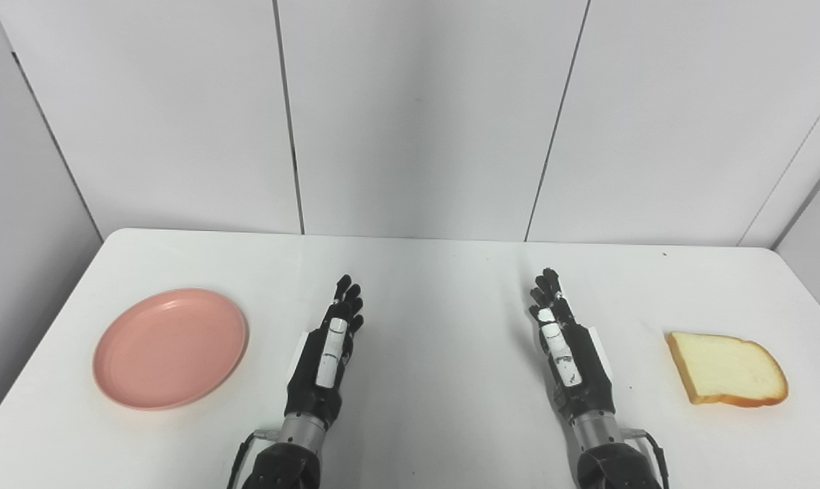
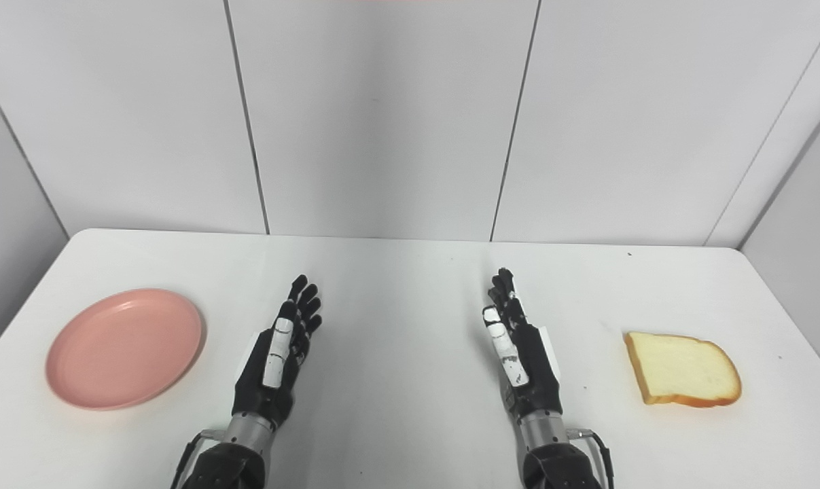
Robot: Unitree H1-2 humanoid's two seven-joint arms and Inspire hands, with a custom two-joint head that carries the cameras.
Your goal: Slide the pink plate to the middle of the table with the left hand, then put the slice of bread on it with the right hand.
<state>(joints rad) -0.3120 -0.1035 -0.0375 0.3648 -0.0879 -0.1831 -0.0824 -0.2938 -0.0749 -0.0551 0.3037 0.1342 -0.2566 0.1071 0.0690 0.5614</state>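
A round pink plate (image 1: 170, 348) lies flat at the left side of the white table (image 1: 437, 292), with nothing on it. A slice of white bread (image 1: 726, 369) with a tan crust lies flat at the right side. My left hand (image 1: 329, 350) rests over the table just right of the plate, apart from it, fingers straight and pointing away from me, holding nothing. My right hand (image 1: 564, 343) mirrors it, left of the bread with a clear gap, fingers extended and holding nothing.
The table's far edge meets a pale panelled wall (image 1: 416, 115). Bare tabletop lies between the two hands. The table's left and right edges run close to the plate and the bread.
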